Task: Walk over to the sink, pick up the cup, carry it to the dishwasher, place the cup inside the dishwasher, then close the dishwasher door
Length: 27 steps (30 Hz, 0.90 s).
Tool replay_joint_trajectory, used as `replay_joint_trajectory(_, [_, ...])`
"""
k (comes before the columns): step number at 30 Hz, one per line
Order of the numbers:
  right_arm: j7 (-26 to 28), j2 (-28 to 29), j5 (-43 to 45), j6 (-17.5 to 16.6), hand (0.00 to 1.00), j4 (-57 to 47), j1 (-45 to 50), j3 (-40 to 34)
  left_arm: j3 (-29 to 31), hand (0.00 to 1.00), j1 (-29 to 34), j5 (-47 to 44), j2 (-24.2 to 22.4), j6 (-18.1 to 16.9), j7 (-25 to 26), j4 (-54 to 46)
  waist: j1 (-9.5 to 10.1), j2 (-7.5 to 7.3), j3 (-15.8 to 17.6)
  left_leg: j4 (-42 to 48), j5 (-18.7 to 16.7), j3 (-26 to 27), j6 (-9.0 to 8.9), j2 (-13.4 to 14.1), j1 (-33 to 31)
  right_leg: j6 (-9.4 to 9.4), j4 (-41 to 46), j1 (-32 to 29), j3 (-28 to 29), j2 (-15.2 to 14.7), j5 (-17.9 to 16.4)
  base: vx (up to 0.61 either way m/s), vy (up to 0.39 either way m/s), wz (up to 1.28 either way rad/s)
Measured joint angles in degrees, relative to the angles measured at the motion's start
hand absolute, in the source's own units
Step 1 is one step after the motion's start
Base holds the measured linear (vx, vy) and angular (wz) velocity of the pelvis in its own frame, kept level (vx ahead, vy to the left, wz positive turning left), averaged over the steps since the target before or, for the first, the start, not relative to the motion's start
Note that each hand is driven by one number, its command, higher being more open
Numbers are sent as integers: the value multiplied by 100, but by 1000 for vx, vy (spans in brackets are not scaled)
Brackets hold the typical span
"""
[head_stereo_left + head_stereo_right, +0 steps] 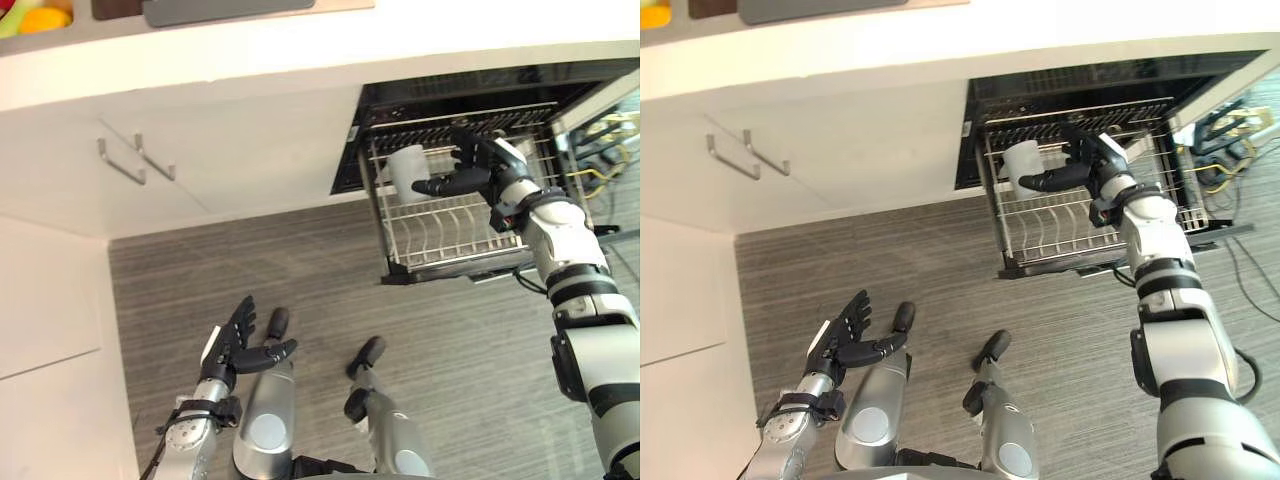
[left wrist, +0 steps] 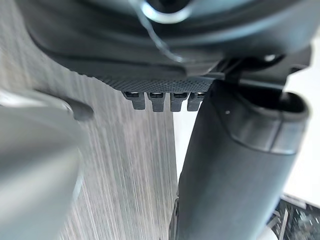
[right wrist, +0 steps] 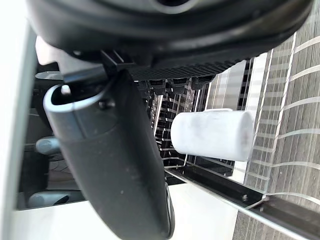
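The white cup sits at the back left corner of the pulled-out wire rack of the open dishwasher. My right hand hovers over the rack just right of the cup, open, with its thumb stretched toward the cup. In the right wrist view the cup lies past the thumb, with a gap between them. My left hand hangs low over the floor at the lower left, open, holding nothing.
White cabinet doors with two metal handles stand left of the dishwasher under a pale countertop. Fruit lies on the counter's far left. Yellow and black cables lie right of the rack. Grey plank floor spreads in front.
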Motion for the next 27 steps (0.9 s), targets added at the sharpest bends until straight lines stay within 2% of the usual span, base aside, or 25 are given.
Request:
replay_joint_trajectory(1, [54, 3, 4, -12, 100, -166, 143, -9, 7, 100, 21, 37, 3, 0, 52, 3, -44, -36, -24, -27, -6, 13, -5, 4, 57, 6, 0, 38, 12, 4, -24, 96, 24, -24])
replay_joint_trajectory(4, [182, 297, 10, -64, 100, -1002, 960, -332, 85, 100, 140, 206, 30, -7, 228, 58, -182, -273, -230, -82, -106, 181, -43, 57, 298, 9, 0, 150, 172, 66, -110, 89, 18, -25])
replay_joint_trajectory(7, [183, 810, 41, -183, 100, -2046, 2053, -848, 84, 100, 234, 458, -45, -8, 453, 419, -365, -319, -731, -57, -235, 316, -60, 101, 379, 22, 0, 157, 290, 102, -161, 133, 19, -24])
replay_joint_trajectory(9, [181, 1176, 146, -352, 100, -2796, 2749, -1074, 126, 100, 295, 582, -169, -1, 570, 677, -517, -282, -1039, -14, -333, 402, -63, 137, 427, 29, 0, 167, 374, 128, -168, 144, 30, -30])
replay_joint_trajectory(11, [82, 1846, 153, -645, 100, -3640, 3450, -1354, 529, 100, 270, 497, -492, 122, 599, 1243, -728, -170, -1353, 10, -459, 601, -59, 178, 664, 26, 0, 291, 531, 157, -171, 119, 28, -41])
replay_joint_trajectory(13, [-14, 2293, 151, -849, 100, -4132, 3830, -1634, 789, 100, 238, 312, -708, 134, 603, 1643, -859, -61, -1513, 21, -539, 695, -50, 171, 788, 22, -1, 362, 603, 144, -213, 50, 26, -34])
replay_joint_trajectory(14, [-75, 2697, 291, -1051, 100, -4594, 4168, -1938, 1002, 100, 231, 201, -853, 102, 632, 1883, -932, 28, -1606, 51, -597, 801, -42, 160, 900, 22, -2, 433, 683, 124, -273, 10, 21, -30])
replay_joint_trajectory(18, [-53, 3332, 1180, -1352, 100, -5507, 4834, -2159, 1198, 100, 234, 130, -1041, 25, 850, 2327, -1120, 301, -1780, -61, -615, 969, -45, 181, 1216, 12, -5, 591, 833, 149, -297, -15, 0, -25])
replay_joint_trajectory(20, [169, 3509, 1374, -1418, 100, -5863, 5031, -2078, 1275, 100, 247, -1, -1153, -34, 1164, 2467, -1150, 410, -1859, -174, -603, 1079, -64, 198, 1412, 5, -7, 673, 907, 173, -306, -19, -14, -23])
replay_joint_trajectory(22, [371, 3508, 1366, -1447, 100, -6025, 5061, -1969, 1354, 100, 260, -60, -1274, -82, 1357, 2495, -1153, 452, -1890, -218, -597, 1104, -73, 206, 1504, 0, -30, 730, 926, 186, -317, -23, -13, -10])
replay_joint_trajectory(27, [822, 3480, 1417, -1537, 100, -6287, 4997, -1556, 1436, 100, 339, 47, -1411, -273, 1800, 2473, -1101, 457, -2035, -231, -545, 838, -100, 209, 1541, 4, -36, 919, 653, 187, -378, -2, -23, 27])
